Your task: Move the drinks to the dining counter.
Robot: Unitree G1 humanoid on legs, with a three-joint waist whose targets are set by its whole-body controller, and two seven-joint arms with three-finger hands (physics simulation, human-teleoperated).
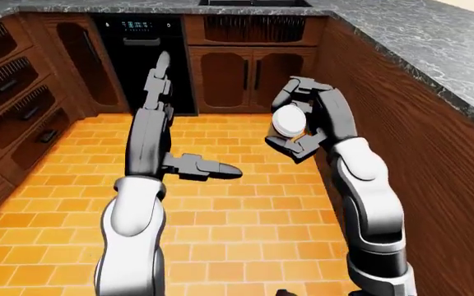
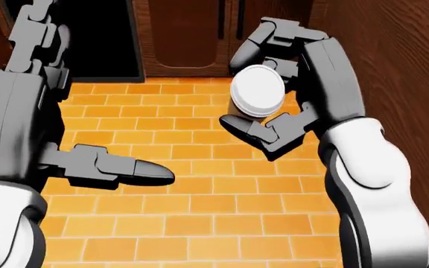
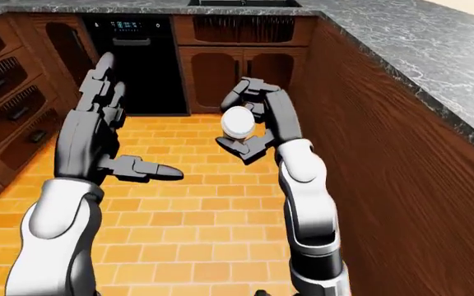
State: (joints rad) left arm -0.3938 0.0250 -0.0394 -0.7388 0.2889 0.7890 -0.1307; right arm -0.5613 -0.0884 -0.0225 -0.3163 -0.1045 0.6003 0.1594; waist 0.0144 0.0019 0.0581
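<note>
You won't find anything readable here. The black oven [image 1: 142, 61] carries a small row of bluish display marks on its control panel [image 1: 138, 25] — too small and blurred to make out as digits or words. The white lid of the cup [image 2: 258, 91] is plain — no label or brand shows.
</note>
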